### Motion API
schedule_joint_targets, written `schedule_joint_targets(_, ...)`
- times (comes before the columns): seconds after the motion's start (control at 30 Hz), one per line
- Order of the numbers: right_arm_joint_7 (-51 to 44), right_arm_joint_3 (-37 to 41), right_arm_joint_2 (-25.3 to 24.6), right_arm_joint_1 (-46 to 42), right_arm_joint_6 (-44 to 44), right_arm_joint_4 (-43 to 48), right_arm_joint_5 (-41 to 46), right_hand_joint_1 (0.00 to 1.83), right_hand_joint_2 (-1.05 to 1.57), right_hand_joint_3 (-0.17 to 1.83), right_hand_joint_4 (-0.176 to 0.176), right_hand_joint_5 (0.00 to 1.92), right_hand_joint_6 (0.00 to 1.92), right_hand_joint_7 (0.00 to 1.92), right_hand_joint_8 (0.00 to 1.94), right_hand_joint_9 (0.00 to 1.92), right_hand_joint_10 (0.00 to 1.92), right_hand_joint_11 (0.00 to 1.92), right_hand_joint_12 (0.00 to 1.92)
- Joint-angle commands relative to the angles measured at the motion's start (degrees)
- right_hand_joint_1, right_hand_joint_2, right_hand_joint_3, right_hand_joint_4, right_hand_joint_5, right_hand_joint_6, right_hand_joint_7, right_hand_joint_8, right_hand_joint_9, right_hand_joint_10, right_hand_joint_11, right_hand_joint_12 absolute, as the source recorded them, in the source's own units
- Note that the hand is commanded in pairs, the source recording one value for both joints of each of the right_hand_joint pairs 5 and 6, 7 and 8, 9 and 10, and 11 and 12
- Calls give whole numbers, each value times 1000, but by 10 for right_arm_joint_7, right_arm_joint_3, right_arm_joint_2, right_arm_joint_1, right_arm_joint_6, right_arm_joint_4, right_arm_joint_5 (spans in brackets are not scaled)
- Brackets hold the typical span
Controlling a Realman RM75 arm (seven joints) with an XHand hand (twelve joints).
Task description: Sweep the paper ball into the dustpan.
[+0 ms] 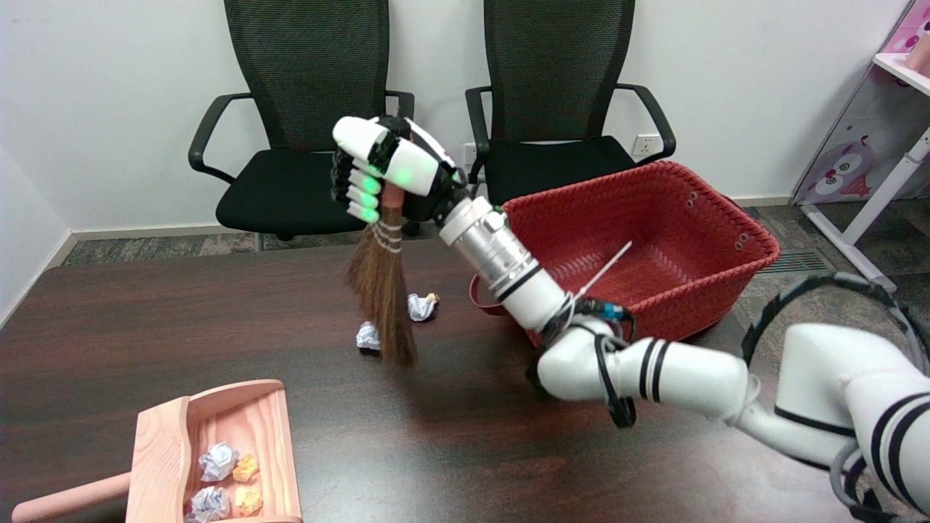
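My right hand (385,171) grips the handle of a small straw broom (383,290), holding it upright over the middle of the dark table (145,327). The bristle tips reach the tabletop near 550,495. One white paper ball (368,336) lies just left of the bristles, partly hidden by them. A second white paper ball (421,306) lies just right of the broom. The wooden dustpan (218,450) sits at the front left, its open mouth towards the right, with several crumpled paper balls (229,479) inside, white and orange.
A red woven basket (639,240) stands at the table's right, behind my forearm, with a thin white cable-tie end sticking up from my forearm in front of it. Two black office chairs (305,131) stand behind the table. A white shelf frame is at the far right.
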Motion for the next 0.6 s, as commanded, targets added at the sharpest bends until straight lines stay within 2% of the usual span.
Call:
schedule_joint_targets(0.03,122,-120,-10,165,30,268,9,887,1344,1279,-8,1920,1920,1920,1920,1920,1920,1920,1920)
schedule_joint_targets(0.33,108,-158,-41,185,26,356,-17,890,1374,1269,-9,1920,1920,1920,1920,1920,1920,1920,1920)
schedule_joint_targets(0.6,21,-160,-56,177,11,371,-55,892,1407,1255,-9,1920,1920,1920,1920,1920,1920,1920,1920)
